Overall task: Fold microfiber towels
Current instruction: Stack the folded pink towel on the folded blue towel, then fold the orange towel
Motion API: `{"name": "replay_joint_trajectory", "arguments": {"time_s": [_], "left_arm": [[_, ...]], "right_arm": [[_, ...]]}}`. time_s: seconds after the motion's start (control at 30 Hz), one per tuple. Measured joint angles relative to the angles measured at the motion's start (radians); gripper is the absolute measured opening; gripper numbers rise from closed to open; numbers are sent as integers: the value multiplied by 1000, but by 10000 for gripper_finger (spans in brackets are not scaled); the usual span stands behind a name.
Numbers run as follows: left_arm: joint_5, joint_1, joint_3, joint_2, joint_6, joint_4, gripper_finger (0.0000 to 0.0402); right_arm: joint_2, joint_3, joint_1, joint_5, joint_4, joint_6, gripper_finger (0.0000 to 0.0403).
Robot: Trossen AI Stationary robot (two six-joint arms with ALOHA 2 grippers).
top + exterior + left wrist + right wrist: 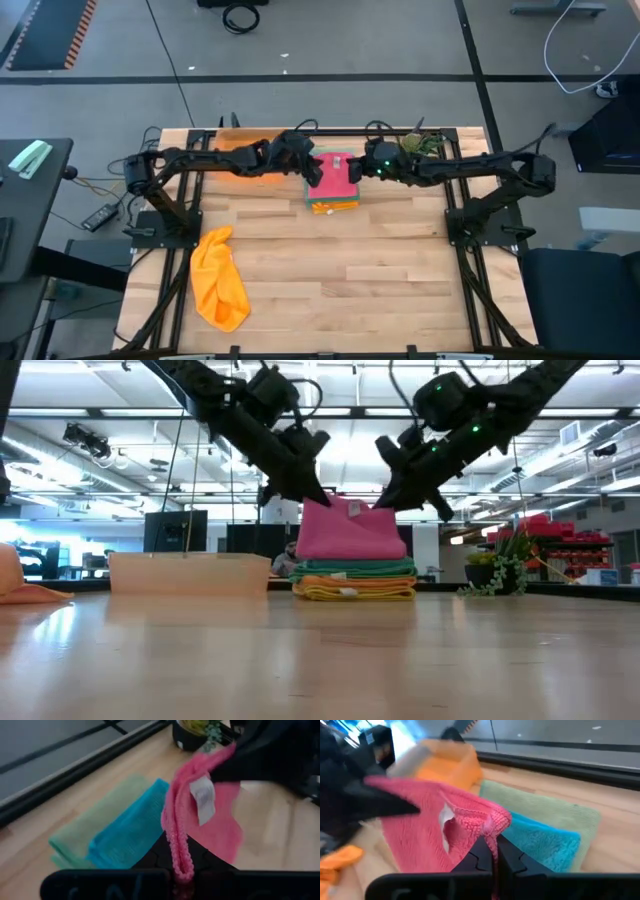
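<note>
The left claw point(313, 168) is clenched on one edge of the pink towel point(337, 176), the cloth pinched into a thick ridge between its dark fingers point(160, 857) in the left wrist view, with the small white tag point(202, 799) hanging just beyond the grip. The right claw point(357, 170) is clamped on the opposite edge, its fingers point(512, 857) squeezed tight on a bunched corner of the same towel. Both claws meet at the far middle of the table point(330, 270).

In the low view the pink towel point(350, 532) hangs between the two claws as a folded sheet, held at its top corners, its long axis running side to side from one claw to the other and its lower edge touching the stack of folded towels point(355, 580). That stack shows teal-blue point(542, 842) and sage green point(555, 812) layers directly under the pink one.

A loose orange towel point(220, 280) lies crumpled near the table's front left, well apart from the stack. A translucent orange tray point(188, 572) stands on the left side of the stack, and a small potted plant point(500, 565) on the right.
</note>
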Motion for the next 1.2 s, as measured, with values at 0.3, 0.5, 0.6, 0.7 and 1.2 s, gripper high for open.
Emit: {"name": "replay_joint_trajectory", "arguments": {"time_s": [0.3, 0.5, 0.6, 0.7, 1.2], "left_arm": [[-2, 27, 1, 100, 36, 22, 21], [-63, 33, 2, 110, 99, 31, 104], [-76, 35, 4, 102, 125, 32, 142], [-77, 35, 19, 101, 129, 20, 174], [-97, 29, 147, 100, 208, -189, 179]], "right_arm": [[125, 81, -42, 3, -56, -49, 3], [145, 84, -47, 54, -84, -42, 11], [142, 84, -47, 76, -84, -48, 23], [142, 84, -47, 77, -82, -40, 37], [69, 84, -143, 37, -89, -91, 188]]}}
